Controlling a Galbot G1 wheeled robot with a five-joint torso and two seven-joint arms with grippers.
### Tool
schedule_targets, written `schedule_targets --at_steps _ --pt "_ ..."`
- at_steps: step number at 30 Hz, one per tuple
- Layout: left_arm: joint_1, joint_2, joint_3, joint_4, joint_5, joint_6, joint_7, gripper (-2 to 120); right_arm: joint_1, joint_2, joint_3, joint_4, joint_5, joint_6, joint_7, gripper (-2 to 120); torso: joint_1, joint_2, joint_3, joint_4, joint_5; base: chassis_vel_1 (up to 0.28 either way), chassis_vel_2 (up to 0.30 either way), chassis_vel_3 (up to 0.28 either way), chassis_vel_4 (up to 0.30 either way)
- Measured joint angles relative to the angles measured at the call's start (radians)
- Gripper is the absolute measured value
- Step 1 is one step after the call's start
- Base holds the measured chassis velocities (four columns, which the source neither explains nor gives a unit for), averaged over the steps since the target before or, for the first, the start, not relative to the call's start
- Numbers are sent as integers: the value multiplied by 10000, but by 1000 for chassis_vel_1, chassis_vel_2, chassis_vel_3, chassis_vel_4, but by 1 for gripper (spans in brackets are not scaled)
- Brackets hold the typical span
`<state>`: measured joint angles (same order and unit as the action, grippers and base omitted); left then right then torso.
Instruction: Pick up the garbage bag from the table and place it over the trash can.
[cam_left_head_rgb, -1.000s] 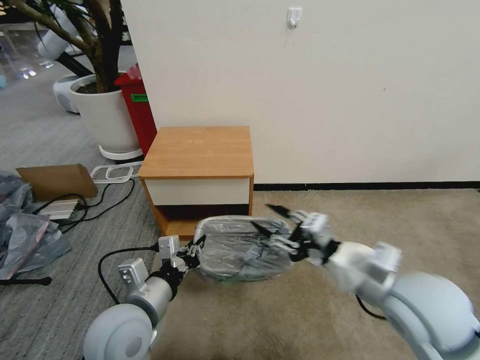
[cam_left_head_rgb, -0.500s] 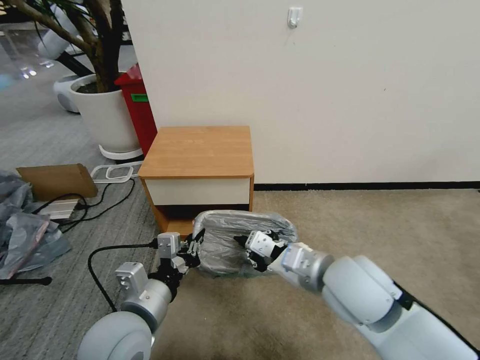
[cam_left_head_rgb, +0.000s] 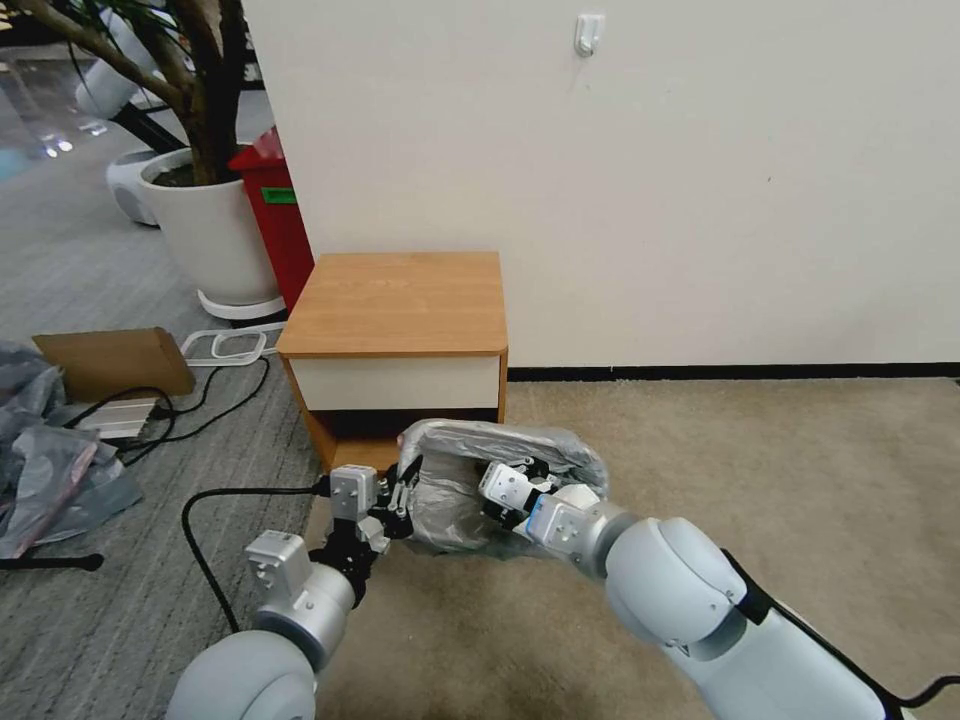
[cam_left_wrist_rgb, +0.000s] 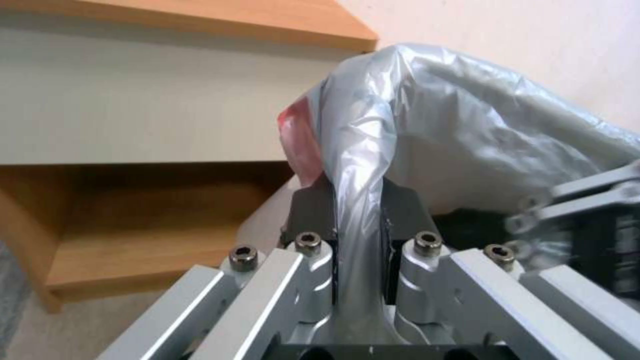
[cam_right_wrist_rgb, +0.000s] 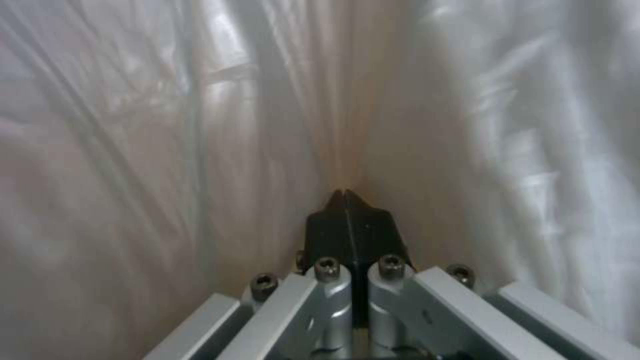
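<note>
Left gripper (cam_left_head_rgb: 402, 503), arm raised from low left, pinches the garbage bag (cam_left_head_rgb: 505, 462) edge. Right gripper (cam_right_wrist_rgb: 347, 210), forearm angled in from the right, sits inside the bag, fingers pressed together. Bag hangs before the table (cam_left_head_rgb: 400, 305).

pale grey rounded arms, silver screwed linkages, black fingers (cam_right_wrist_rgb: 347, 225)

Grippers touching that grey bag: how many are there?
2. The left gripper pinches the garbage bag at its left edge; the right gripper is shut, pushed inside the bag.
</note>
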<state>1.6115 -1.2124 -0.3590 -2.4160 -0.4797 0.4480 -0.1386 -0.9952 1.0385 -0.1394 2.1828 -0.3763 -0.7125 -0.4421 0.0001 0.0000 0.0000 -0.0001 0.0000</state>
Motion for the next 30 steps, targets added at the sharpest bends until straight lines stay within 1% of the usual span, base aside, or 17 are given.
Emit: schedule_targets --at_steps 7,14,24,30 --pt "67 21 177 -98 125 -4 188 9 126 131 -180 -474 -385 21 -84 0 0 0 0 0 0 0 0 0 0" --pt "231 11 252 -237 678 -169 537 9 581 61 -368 -907 -608 28 -319 0 -1 0 0 0 0 0 0 0 0" --pt "333 -26 263 -329 725 -196 624 9 895 204 -583 -1681 -881 35 -470 0 -1 0 0 0 0 0 0 0 0" --pt "342 -95 353 -328 720 -206 679 9 927 266 -666 -1893 -987 37 -485 0 -1 0 0 0 0 0 0 0 0"
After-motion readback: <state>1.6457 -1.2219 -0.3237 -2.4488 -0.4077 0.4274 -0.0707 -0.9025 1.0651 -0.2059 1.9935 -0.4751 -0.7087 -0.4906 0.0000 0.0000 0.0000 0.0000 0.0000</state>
